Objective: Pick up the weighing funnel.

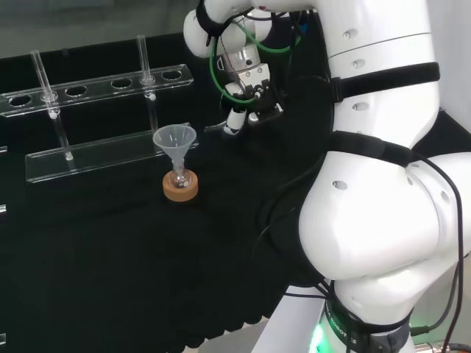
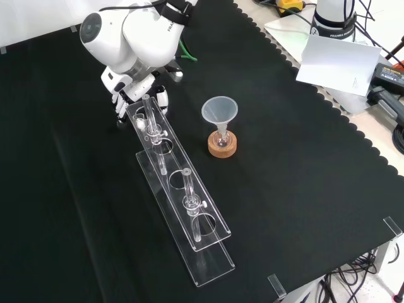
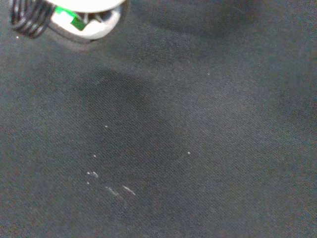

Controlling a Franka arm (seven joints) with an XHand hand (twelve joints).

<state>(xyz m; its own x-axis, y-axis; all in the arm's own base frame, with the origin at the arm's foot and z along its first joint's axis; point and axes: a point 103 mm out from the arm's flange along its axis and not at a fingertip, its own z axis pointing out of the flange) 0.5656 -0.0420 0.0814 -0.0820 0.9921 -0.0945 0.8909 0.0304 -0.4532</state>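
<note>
Links of the white arm (image 1: 375, 184) are bending over the desk (image 2: 303, 189), and in the head view they are carrying the hand (image 1: 246, 88) down low over the black cloth, just past the right end of the clear rack (image 1: 103, 151). In the front view the hand (image 2: 136, 87) is hanging under the arm's rounded link at the upper left, pointing down, just behind the far end of the rack. On the desk I am counting one rack with two glass tubes standing upright in it, one tube (image 1: 145, 62) near the hand and the other tube (image 1: 40, 73) well apart from it. One funnel (image 1: 174, 138) is standing mouth up with its stem in one small flask (image 1: 179, 179), and the flask is sitting on one cork ring (image 1: 180, 191), near the rack's front side and apart from the hand. A faint clear sliver, which is looking like the weighing funnel (image 1: 215, 126), is lying on the cloth just beside the hand's lower end in the head view; I cannot tell if the two are touching. I also cannot tell whether the hand is spread, pressed together or pinching something. The wrist view is looking down at bare dark cloth (image 3: 198, 148) with some small pale specks.
</note>
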